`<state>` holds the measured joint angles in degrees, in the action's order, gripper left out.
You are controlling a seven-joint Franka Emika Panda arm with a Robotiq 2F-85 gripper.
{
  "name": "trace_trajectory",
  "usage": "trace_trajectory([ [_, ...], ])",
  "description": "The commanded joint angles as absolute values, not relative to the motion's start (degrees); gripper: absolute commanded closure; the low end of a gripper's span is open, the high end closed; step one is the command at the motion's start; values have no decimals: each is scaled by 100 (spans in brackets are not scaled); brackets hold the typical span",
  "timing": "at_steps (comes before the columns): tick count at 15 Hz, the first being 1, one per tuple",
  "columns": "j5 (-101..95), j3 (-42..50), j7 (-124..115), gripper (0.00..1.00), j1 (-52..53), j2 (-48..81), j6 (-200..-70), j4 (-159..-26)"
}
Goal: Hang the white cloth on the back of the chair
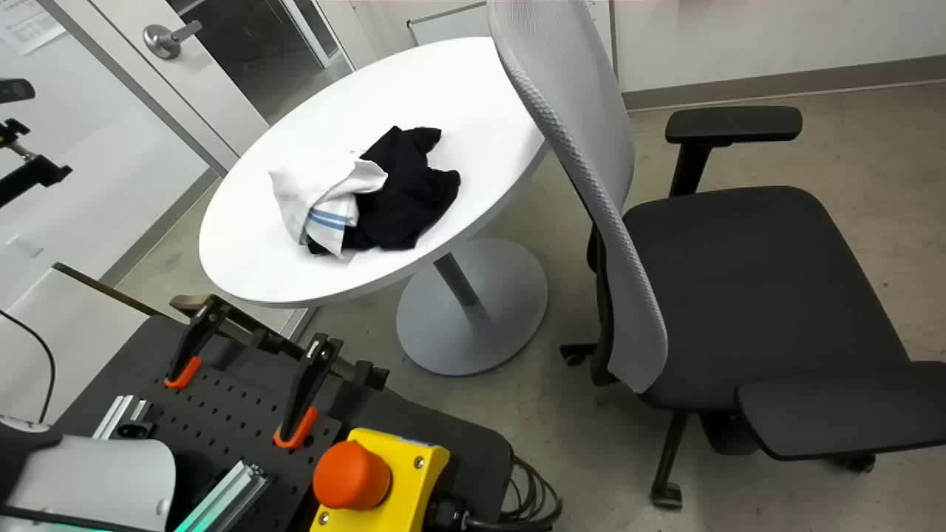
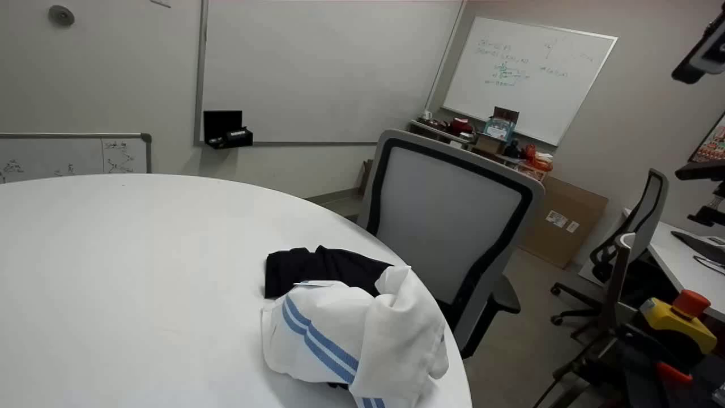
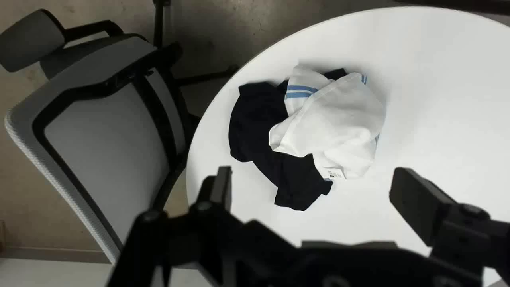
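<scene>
Round white table [image 2: 141, 255], office-looking room, whiteboard [image 2: 527, 79] scribbles I can't make out. White cloth [image 3: 338, 119] is bunched on the table, partly over a dark cloth [image 3: 255, 119] nearer the edge by the chair [image 3: 107, 135]. Gripper [image 3: 310, 189] is spread wide, nothing in it. Wrist view puts the white cloth out past the fingertips [image 3: 412, 197], lined up with the gap, a bit off-centre; no obvious long axis. Its tag [image 3: 335, 173] is too small to read.

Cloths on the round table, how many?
2: the white cloth and, partly under it, the black cloth, both crumpled on the round table. Another could be hidden beneath.
</scene>
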<state>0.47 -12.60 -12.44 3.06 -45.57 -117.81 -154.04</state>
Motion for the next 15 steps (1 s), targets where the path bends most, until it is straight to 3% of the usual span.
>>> trace_trajectory([
  [1,-1,-1207,-1284,0,367,-4546,-11765,-15391],
  [9,449,249,-804,0,-258,-3499,-12903,-15717],
  [15,2252,1497,941,0,297,-1700,-13851,-15337],
])
